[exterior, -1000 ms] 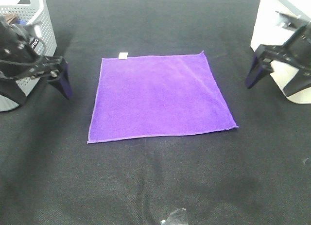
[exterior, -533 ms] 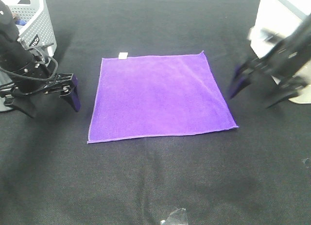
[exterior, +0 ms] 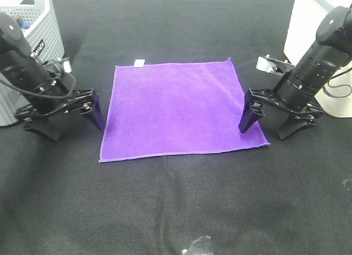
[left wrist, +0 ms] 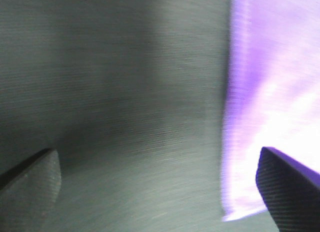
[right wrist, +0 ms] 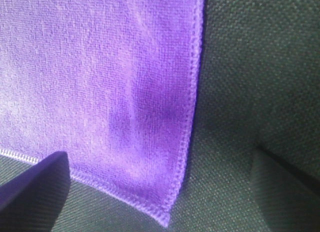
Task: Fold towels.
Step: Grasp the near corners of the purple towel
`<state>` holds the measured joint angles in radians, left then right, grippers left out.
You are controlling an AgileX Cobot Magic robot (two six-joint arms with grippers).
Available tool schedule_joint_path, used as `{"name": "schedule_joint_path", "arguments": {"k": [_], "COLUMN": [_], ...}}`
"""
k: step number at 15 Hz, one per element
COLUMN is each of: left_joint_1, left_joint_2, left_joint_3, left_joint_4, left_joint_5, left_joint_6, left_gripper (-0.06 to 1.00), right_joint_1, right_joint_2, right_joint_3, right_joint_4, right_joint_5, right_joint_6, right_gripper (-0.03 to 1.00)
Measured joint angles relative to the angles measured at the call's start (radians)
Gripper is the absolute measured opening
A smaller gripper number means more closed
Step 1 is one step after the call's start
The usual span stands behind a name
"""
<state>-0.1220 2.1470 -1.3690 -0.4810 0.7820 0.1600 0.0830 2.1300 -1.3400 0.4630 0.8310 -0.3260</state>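
1. The purple microfibre towel (exterior: 179,109) lies flat and unfolded in the middle of the table. It is a slightly skewed square, with its near hem running roughly parallel to the table's near edge.
2. The left gripper (exterior: 77,131) is spread wide and holds nothing. It sits low at the towel's left side, with the inner finger just beside the hem and the outer finger over the bare black woven table cover (exterior: 176,205).
3. The right gripper (exterior: 264,133) is also wide apart and empty. It straddles the towel's near right corner (right wrist: 167,217), though I cannot tell whether either tip touches anything.
4. Risks, as I judge them:
   - The jaws could close on the cover along with the towel, since both are soft cloth.
   - A grip on the stitched hem (right wrist: 192,91) alone could let the corner slip out.
   - If the two sides are lifted unevenly, the fold would come out skewed.
5. The towel's nap is short and plush, with faint creases (the pile may cling to the coarse weave beneath it).
6. A small white tag (exterior: 139,61) sticks out from the towel's far hem.
7. A grey perforated basket (exterior: 47,26) stands at the far left corner, and a smooth white container (exterior: 305,23) at the far right.
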Motion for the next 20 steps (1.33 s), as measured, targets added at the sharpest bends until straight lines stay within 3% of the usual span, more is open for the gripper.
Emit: {"name": "schedule_joint_path", "arguments": {"k": [3, 12, 15, 20], "left_joint_1": [0.000, 0.001, -0.057, -0.161], "left_joint_2": [0.014, 0.037, 0.037, 0.042], "left_joint_3": [-0.004, -0.024, -0.024, -0.030], "left_joint_4": [-0.071, -0.065, -0.053, -0.082], "left_joint_5": [0.000, 0.047, 0.042, 0.013], "left_joint_6": [0.069, 0.092, 0.092, 0.054], "left_gripper": [0.99, 0.97, 0.92, 0.82], "right_joint_1": [0.000, -0.001, 0.023, 0.121], "right_joint_2": [0.002, 0.013, 0.023, 0.024], "right_joint_3": [-0.010, -0.018, -0.018, -0.018], "right_joint_4": [-0.005, 0.032, 0.134, 0.159], "right_joint_5": [-0.023, -0.035, -0.058, -0.083], "right_joint_6": [-0.026, -0.036, -0.082, -0.089], "right_gripper": [0.95, 0.94, 0.92, 0.89]}}
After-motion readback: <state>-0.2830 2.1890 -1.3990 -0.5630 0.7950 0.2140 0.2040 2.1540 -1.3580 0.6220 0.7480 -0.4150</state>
